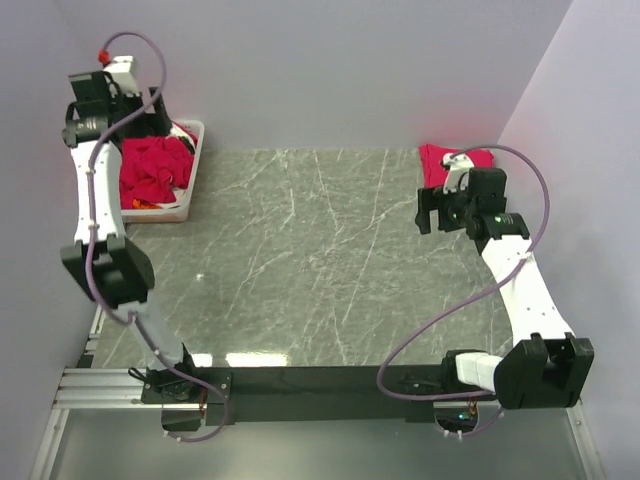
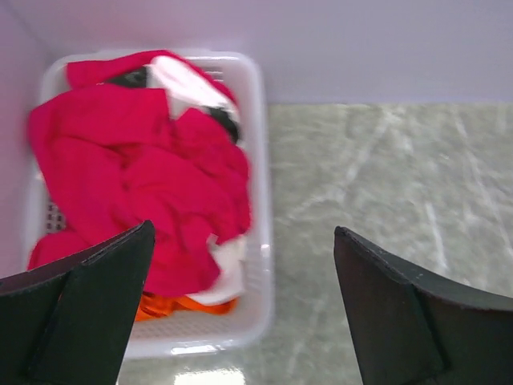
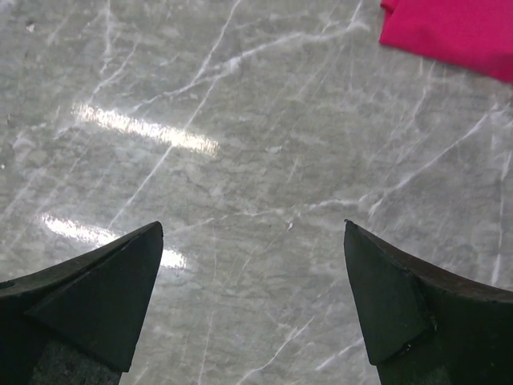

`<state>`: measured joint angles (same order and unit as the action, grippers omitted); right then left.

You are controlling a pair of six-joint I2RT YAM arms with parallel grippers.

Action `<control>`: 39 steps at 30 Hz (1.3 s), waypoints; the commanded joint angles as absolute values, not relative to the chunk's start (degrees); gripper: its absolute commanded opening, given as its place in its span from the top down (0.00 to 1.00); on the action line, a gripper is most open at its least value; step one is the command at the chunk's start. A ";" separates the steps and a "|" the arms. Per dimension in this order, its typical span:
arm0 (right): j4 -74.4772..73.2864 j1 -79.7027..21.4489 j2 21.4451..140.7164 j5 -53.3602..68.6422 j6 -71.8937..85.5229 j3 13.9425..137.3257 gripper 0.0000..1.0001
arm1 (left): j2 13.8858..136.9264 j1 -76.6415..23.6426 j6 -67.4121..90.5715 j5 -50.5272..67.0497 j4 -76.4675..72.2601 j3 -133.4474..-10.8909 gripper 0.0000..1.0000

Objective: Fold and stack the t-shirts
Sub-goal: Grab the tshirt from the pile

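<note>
Top view, upper left: crumpled red t-shirts [image 1: 150, 172] heaped in white basket [image 2: 260, 160] at corner of grey marble surface [image 1: 300, 250]. L arm [image 1: 95, 195] reaches over basket; left jaws spread wide, empty, hanging above heap. Left wrist view, lower centre: orange item [image 2: 160, 306] + white cloth [image 2: 228, 273] peek from under red. Upper right of top view: flat red t-shirt [image 1: 440, 160] lies on surface by wall. R arm [image 1: 525, 280] near it; right jaws spread wide, empty, over bare surface.
</note>
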<state>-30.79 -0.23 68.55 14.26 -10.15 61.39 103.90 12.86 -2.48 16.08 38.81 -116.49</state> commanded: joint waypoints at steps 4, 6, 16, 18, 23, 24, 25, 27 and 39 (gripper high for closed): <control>-32.17 -0.53 72.33 14.23 -10.99 67.76 0.00 | 117.23 19.07 -2.72 17.84 42.38 -130.17 0.03; -31.99 -0.44 73.64 14.50 -10.46 67.85 0.00 | 118.73 19.77 -3.25 15.92 38.86 -128.94 0.04; -33.75 -0.44 80.33 14.68 -10.37 70.14 0.00 | 130.68 20.74 -4.92 12.13 33.31 -128.40 0.15; -34.01 -0.53 81.12 14.76 -10.46 70.40 0.00 | 132.09 20.65 -5.01 12.13 32.61 -129.28 0.18; -34.54 -0.44 82.26 14.77 -10.55 70.84 0.00 | 134.73 20.74 -4.83 10.64 29.36 -129.37 0.40; -34.72 -0.53 82.44 14.85 -10.55 71.01 0.00 | 135.00 20.74 -4.66 10.63 29.27 -130.07 0.47; -34.80 -0.53 82.53 14.85 -10.46 71.02 0.00 | 134.83 20.74 -4.57 10.55 29.27 -130.43 0.51; -34.80 -0.44 82.44 15.11 -10.46 71.10 0.00 | 133.52 20.83 -4.22 11.07 29.09 -130.69 0.61; -35.24 -0.44 81.65 17.14 -10.28 70.75 0.00 | 117.97 22.23 -3.26 10.72 23.91 -129.47 0.99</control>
